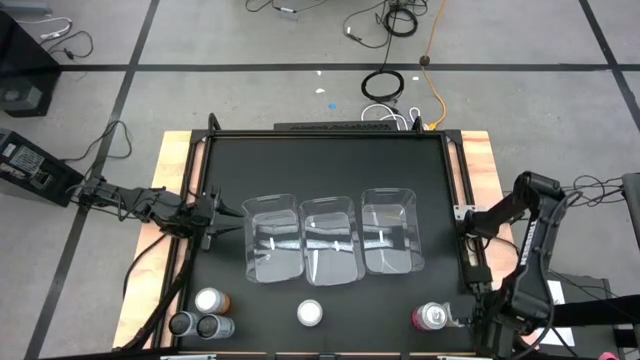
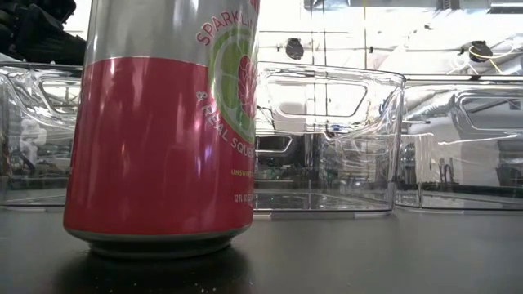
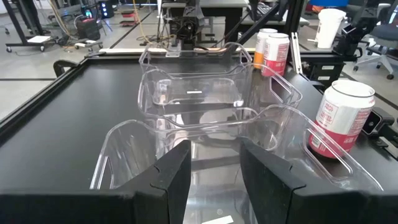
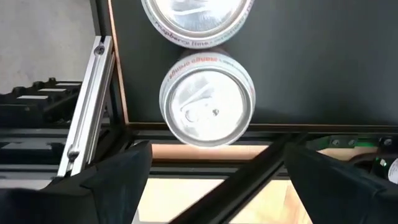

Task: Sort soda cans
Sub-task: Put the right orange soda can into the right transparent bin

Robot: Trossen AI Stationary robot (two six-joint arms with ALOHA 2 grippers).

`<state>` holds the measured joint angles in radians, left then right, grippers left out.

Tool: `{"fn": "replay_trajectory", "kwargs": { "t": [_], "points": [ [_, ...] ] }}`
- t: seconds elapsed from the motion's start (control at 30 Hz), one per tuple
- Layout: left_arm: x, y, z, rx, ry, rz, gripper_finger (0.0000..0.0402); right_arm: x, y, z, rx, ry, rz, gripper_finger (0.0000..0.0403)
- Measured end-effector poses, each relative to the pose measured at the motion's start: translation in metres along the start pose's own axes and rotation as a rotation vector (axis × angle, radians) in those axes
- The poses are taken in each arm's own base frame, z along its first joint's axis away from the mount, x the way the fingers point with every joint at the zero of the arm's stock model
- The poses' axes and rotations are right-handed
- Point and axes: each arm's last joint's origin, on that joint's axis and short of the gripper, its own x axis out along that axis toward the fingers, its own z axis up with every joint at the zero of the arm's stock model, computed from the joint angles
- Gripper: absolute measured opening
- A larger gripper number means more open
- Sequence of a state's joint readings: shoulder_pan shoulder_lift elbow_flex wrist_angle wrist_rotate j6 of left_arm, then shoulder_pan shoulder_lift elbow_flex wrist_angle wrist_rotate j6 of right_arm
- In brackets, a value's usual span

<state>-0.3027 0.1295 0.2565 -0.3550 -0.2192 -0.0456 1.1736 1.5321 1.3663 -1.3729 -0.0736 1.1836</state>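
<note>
At 5 o'clock on the black table (image 1: 330,170), the released right gripper (image 4: 211,177) is hovering above an upright orange aluminium soda can (image 1: 430,317); the left gripper (image 3: 214,171) is waiting, released, at 9 o'clock.

Red-pink soda can (image 2: 163,122), clear bins (image 1: 330,238), black table (image 1: 330,160)

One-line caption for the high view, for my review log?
Three empty bins mid-table; five cans visible along the near edge, one beside the right gripper; left gripper by the leftmost bin.
</note>
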Motion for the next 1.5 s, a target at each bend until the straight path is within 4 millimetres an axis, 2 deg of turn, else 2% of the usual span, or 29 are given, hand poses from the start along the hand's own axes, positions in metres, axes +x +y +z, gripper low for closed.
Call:
{"fn": "replay_trajectory", "kwargs": {
  "t": [0.47, 0.97, 1.37, 1.5],
  "points": [
    [0.0, 0.0, 0.0, 0.0, 0.0, 0.0, 0.0148, 0.002, 0.004, 0.005, 0.008, -0.112, -0.012, 0.0357],
    [0.0, 0.0, 0.0, 0.0, 0.0, 0.0, 0.0148, 0.023, 0.015, 0.011, 0.07, -0.079, -0.084, 0.0357],
    [0.0, 0.0, 0.0, -0.001, 0.0, 0.0, 0.0148, 0.019, 0.012, 0.01, 0.091, -0.079, -0.075, 0.0357],
    [0.0, 0.0, 0.0, -0.001, 0.0, 0.0, 0.0148, 0.019, 0.012, 0.009, 0.028, -0.068, -0.074, 0.0357]
  ]
}}
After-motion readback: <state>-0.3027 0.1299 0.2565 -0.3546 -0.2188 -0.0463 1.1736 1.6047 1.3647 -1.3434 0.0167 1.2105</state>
